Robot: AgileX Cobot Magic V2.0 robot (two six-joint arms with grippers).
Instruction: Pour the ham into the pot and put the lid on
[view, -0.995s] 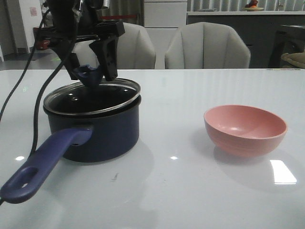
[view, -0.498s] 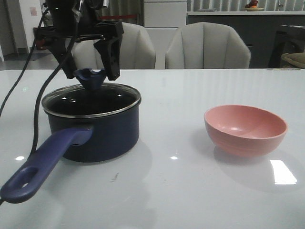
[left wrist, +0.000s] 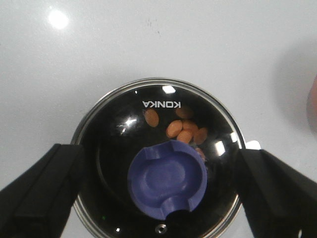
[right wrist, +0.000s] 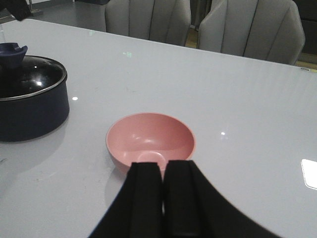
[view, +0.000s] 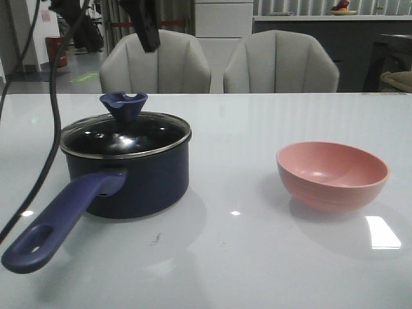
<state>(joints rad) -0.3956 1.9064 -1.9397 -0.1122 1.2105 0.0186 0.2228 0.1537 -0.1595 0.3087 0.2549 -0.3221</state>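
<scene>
Several orange ham (left wrist: 181,130) chunks show through the seated lid (left wrist: 163,161); left gripper (left wrist: 163,193) released, right gripper (right wrist: 164,198) clenched.

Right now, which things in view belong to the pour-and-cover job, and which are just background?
Job: ham inside the pot; lid seated on the pot; emptied pink bowl.

Background: two grey chairs behind the table.
</scene>
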